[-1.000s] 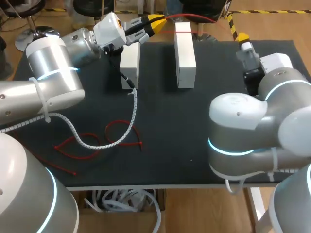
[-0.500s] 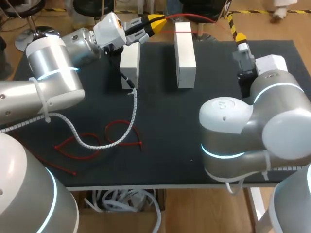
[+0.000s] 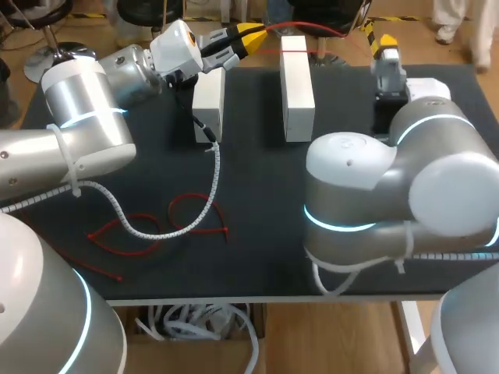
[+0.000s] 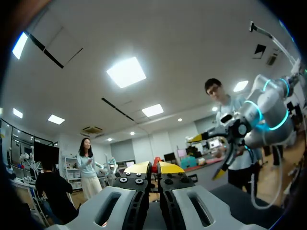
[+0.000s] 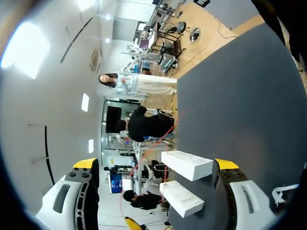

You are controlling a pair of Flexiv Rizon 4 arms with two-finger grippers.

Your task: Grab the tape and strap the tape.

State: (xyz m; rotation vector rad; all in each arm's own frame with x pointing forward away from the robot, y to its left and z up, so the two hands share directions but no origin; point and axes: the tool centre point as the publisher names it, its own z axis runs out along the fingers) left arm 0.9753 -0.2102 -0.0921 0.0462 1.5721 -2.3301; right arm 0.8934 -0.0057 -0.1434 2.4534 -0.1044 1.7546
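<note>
Red tape [image 3: 290,26], thin, gently arched

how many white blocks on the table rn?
2. One white block lies beside the left claw, which holds a red tie. The other lies parallel, to its right. The right arm covers part of the table and could hide more.

- The left arm [image 3: 86,117] is stretching in from the left side, with its wrist lying nearly level and pointing across toward the right.
- The left gripper [image 3: 251,33] is keeping its yellow tips pressed together — they are pinching the red tape [image 4: 154,166] from both sides.
- The right arm [image 3: 405,179] is bending in a high fold, with its wrist pointing away from the robot.
- The right gripper [image 3: 386,45] is gaping wide — its fingers [image 5: 86,165] are standing well apart, gripping nothing.
</note>
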